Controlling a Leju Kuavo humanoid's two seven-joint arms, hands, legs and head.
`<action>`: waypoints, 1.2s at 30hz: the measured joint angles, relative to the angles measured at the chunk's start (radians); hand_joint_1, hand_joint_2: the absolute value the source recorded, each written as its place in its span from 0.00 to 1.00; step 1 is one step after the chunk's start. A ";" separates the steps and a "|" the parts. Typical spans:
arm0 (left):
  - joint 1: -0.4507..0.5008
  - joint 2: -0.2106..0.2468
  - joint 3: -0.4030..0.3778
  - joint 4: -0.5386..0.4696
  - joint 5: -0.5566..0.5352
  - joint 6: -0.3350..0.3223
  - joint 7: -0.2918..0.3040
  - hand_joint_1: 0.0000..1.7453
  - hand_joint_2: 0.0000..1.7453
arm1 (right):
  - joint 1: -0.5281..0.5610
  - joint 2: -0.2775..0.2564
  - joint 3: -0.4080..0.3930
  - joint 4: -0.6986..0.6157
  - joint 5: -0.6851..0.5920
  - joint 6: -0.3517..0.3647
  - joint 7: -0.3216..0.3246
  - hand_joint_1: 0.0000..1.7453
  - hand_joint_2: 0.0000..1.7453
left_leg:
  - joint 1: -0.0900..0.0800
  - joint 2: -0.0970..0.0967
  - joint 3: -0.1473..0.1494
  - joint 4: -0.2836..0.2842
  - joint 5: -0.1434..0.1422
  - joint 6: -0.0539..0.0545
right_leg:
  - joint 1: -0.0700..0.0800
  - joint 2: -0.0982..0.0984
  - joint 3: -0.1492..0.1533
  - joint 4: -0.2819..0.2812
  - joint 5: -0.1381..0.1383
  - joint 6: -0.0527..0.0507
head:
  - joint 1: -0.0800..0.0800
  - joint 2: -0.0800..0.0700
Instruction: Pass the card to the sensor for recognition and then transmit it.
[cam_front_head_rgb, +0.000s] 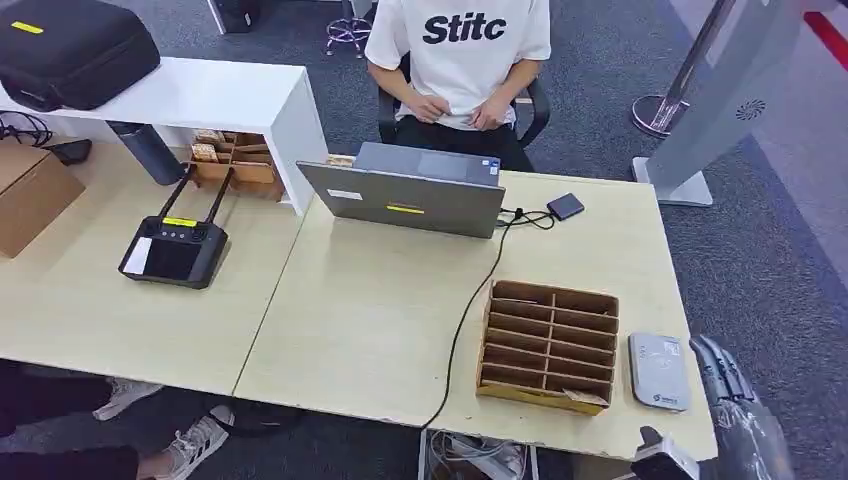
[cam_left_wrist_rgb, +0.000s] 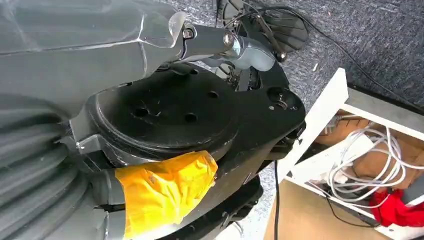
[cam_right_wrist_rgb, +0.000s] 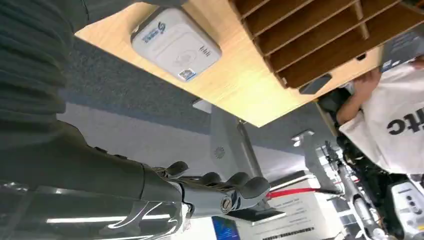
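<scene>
No card lies at the near edge of the wooden slotted rack (cam_front_head_rgb: 549, 343). The grey sensor (cam_front_head_rgb: 658, 371) sits just right of it. The right hand (cam_front_head_rgb: 722, 370), released and holding nothing, hangs just beyond the sensor, nearer than the left hand (cam_left_wrist_rgb: 240, 47), whose grasp I cannot tell.

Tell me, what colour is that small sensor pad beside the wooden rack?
Light grey sensor pad, clearest in the right wrist view.
</scene>
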 joint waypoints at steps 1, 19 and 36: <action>0.000 0.000 0.000 0.000 0.000 -0.001 0.000 0.00 1.00 | -0.002 -0.002 0.015 0.002 -0.003 -0.007 0.000 0.00 1.00 | 0.000 0.000 0.000 0.000 0.000 0.000 | 0.000 0.000 0.000 0.000 0.000 0.000 | 0.000 0.000; 0.000 0.005 -0.017 0.000 0.003 -0.002 0.000 0.00 1.00 | -0.040 -0.032 0.153 0.045 -0.028 -0.045 0.009 0.00 1.00 | 0.000 0.000 0.000 0.000 0.000 0.000 | 0.000 0.000 0.000 0.000 0.000 0.000 | 0.000 0.000; 0.003 0.010 -0.033 0.000 -0.010 -0.008 0.000 0.00 1.00 | -0.138 -0.026 0.228 0.144 -0.003 -0.055 -0.032 0.00 1.00 | 0.000 0.001 0.000 0.000 0.000 0.000 | 0.000 0.000 0.000 0.000 0.000 0.000 | 0.000 0.000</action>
